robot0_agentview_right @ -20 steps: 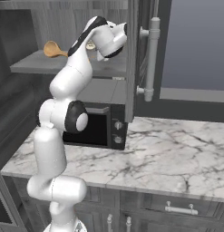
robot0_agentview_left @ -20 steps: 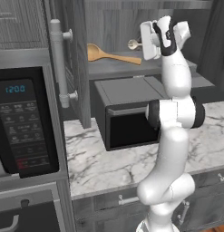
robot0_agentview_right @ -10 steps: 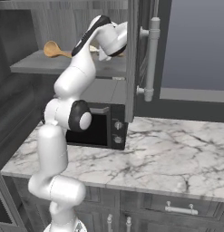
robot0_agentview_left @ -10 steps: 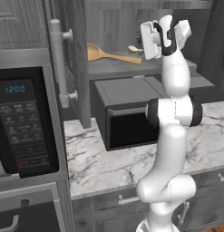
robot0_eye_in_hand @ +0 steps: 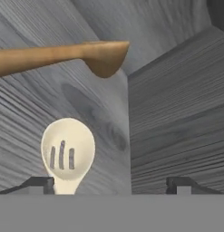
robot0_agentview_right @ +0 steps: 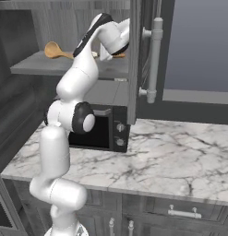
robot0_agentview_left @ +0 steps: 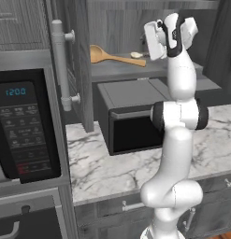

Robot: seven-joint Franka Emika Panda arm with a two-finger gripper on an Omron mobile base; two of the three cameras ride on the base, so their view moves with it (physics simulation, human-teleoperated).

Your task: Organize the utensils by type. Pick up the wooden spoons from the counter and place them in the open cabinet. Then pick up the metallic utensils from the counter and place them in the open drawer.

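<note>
In the hand view we see our gripper with its two dark fingertips set wide apart and nothing held between them. Just inside the left-hand tip lies the shorter wooden spoon, its pale slotted bowl flat on the grey shelf ahead of us and its handle running back toward the hand and out of sight. Beyond it, farther from the hand and toward the upper left of that view, the long tan wooden spoon lies across the shelf, its rounded bowl toward the middle and its handle leading off the left edge. To the right of both spoons stands the grey wood-grain inner wall of the cabinet.

From the left base view, the long tan spoon rests on the cabinet shelf to the left of the hand, and the pale bowl of the shorter spoon shows just beside the hand. The open cabinet door, with its long silver bar handle, stands well to the left. Below the hand sits a dark countertop oven on the marble counter.
</note>
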